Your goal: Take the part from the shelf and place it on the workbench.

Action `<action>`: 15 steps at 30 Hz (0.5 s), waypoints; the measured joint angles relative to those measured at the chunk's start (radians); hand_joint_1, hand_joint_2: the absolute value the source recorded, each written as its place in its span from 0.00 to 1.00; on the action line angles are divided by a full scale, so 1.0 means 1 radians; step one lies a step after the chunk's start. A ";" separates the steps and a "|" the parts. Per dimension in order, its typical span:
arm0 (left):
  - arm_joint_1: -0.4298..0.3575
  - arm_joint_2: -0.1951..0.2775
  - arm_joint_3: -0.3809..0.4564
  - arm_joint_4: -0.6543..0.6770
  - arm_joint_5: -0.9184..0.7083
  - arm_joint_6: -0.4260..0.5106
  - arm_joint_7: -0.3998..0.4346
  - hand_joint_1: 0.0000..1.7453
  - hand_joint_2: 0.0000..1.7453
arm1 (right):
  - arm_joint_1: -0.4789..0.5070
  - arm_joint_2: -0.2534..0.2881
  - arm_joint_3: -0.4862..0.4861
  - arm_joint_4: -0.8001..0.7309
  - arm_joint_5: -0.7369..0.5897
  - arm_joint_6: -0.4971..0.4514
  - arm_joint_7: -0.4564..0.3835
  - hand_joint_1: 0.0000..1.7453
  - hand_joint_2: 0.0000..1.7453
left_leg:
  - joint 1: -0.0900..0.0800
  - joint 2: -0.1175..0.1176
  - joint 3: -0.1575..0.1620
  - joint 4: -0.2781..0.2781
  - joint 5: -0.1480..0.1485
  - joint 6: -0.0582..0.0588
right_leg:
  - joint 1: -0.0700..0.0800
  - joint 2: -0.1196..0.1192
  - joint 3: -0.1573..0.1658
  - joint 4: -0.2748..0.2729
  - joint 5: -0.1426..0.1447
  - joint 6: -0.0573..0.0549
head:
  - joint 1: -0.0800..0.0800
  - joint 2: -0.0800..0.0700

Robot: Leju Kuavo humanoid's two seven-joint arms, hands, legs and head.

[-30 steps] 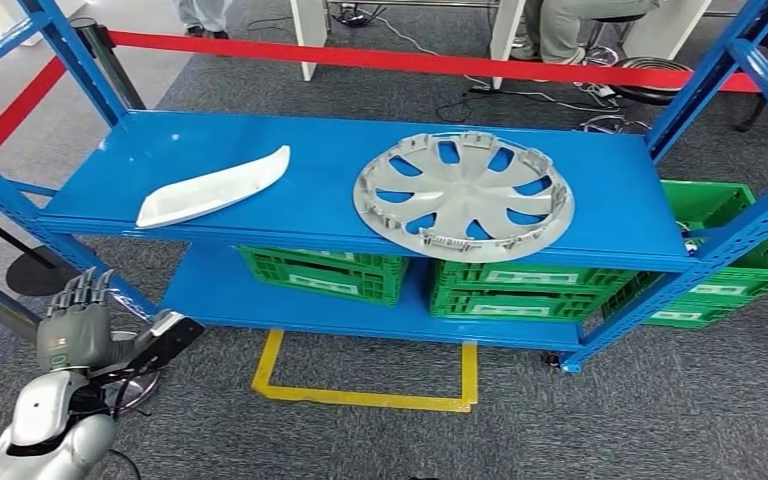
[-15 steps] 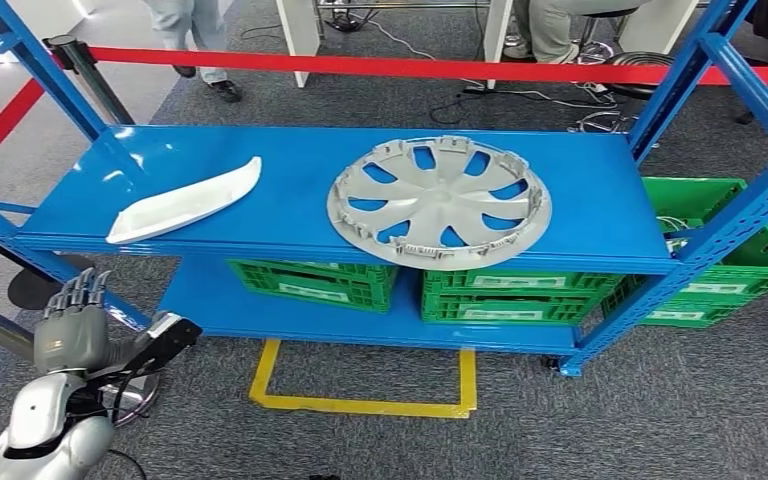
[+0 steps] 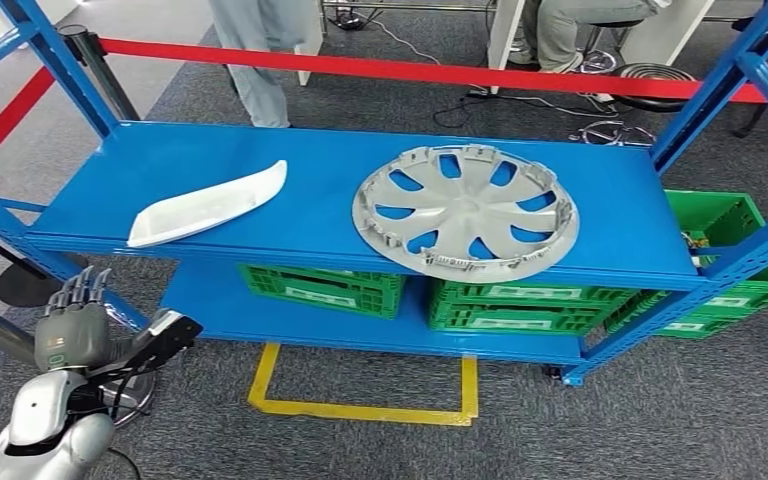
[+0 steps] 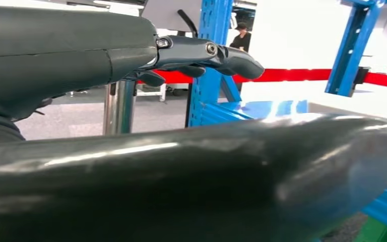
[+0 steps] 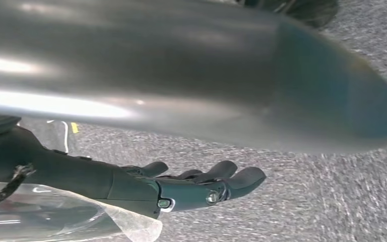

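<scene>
Left hand [image 3: 65, 325] hangs low beside the shelf's corner post, fingers extended and apart, holding nothing; it is well apart from both parts. White curved trim part [image 3: 207, 203] lies flat on the top shelf [image 3: 310, 225], its near end just at the front edge, which should ease a grasp from the front. Grey wheel cover [image 3: 465, 211] lies flat to its right, its rim overhanging the front edge slightly. Bare shelf separates the two. Right hand [image 5: 191, 189] hangs over carpet, fingers loosely extended, empty. Which part is wanted cannot be told.
</scene>
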 joint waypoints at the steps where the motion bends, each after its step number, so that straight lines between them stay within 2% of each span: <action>1: 0.001 0.000 0.000 0.000 0.000 0.000 0.000 0.00 0.00 | 0.001 0.000 0.000 0.000 0.000 0.000 0.000 0.00 0.00 | -0.001 -0.001 0.004 0.000 -0.003 0.000 | 0.000 0.000 -0.005 -0.011 0.025 -0.002 | 0.000 0.000; 2: 0.001 -0.001 0.000 0.000 0.000 0.000 0.000 0.00 0.00 | 0.002 0.000 -0.001 0.000 0.000 0.000 0.000 0.00 0.00 | -0.002 -0.001 0.010 0.000 -0.007 -0.001 | 0.000 0.000 0.011 -0.062 0.067 -0.005 | 0.000 0.000; 3: 0.001 -0.001 0.000 0.000 0.000 0.000 0.000 0.00 0.00 | 0.002 0.000 -0.002 -0.001 0.000 0.000 0.000 0.00 0.00 | -0.003 -0.002 0.016 0.000 -0.012 -0.003 | 0.001 0.000 0.039 -0.135 0.110 -0.010 | 0.000 0.000; 4: 0.001 -0.001 0.000 0.000 0.000 0.000 0.000 0.00 0.00 | 0.001 0.000 -0.003 -0.002 0.000 0.000 0.000 0.00 0.00 | -0.005 -0.002 0.021 0.001 -0.017 -0.007 | 0.003 0.000 0.069 -0.202 0.139 -0.016 | 0.000 0.000; 5: 0.000 -0.001 0.000 0.000 0.000 0.000 0.000 0.00 0.00 | 0.000 0.000 -0.004 -0.003 0.000 0.001 0.000 0.00 0.00 | -0.007 -0.002 0.023 0.002 -0.020 -0.011 | 0.005 0.000 0.093 -0.250 0.155 -0.021 | 0.000 0.000; 6: 0.000 -0.001 0.000 0.000 0.000 0.000 0.000 0.00 0.00 | -0.001 0.001 -0.005 -0.004 0.000 0.001 0.000 0.00 0.00 | -0.008 -0.002 0.024 0.003 -0.023 -0.016 | 0.006 0.000 0.107 -0.275 0.157 -0.025 | -0.001 0.000; 9: -0.001 -0.002 0.000 0.000 0.000 -0.001 0.000 0.00 0.00 | 0.002 0.004 -0.007 -0.012 0.002 0.007 0.003 0.00 0.00 | -0.006 -0.002 0.025 0.005 -0.029 -0.031 | 0.006 0.002 0.116 -0.285 0.154 -0.037 | -0.001 0.000; 10: -0.001 -0.002 0.000 0.000 0.000 -0.001 0.000 0.00 0.00 | 0.003 0.006 -0.008 -0.016 0.004 0.010 0.004 0.00 0.00 | -0.005 -0.001 0.020 0.020 -0.040 -0.037 | 0.004 0.002 0.120 -0.289 0.155 -0.042 | -0.004 0.000; 12: -0.001 0.000 0.000 -0.001 0.000 -0.001 0.000 0.00 0.00 | 0.003 0.009 -0.009 -0.024 0.006 0.016 0.006 0.00 0.00 | -0.001 -0.001 -0.020 0.110 -0.089 -0.049 | 0.001 0.001 0.128 -0.296 0.154 -0.051 | -0.008 0.000; 14: 0.002 0.000 0.000 -0.001 0.000 -0.002 0.000 0.00 0.00 | 0.003 0.012 -0.010 -0.027 0.007 0.020 0.006 0.00 0.00 | 0.004 0.000 -0.087 0.239 -0.139 -0.056 | 0.000 0.000 0.133 -0.296 0.149 -0.055 | -0.010 0.000; 15: 0.005 0.000 0.000 -0.001 0.000 -0.002 0.000 0.00 0.00 | 0.003 0.014 -0.011 -0.028 0.008 0.021 0.006 0.00 0.00 | 0.005 0.000 -0.110 0.276 -0.142 -0.059 | 0.001 0.001 0.136 -0.296 0.147 -0.056 | -0.010 0.000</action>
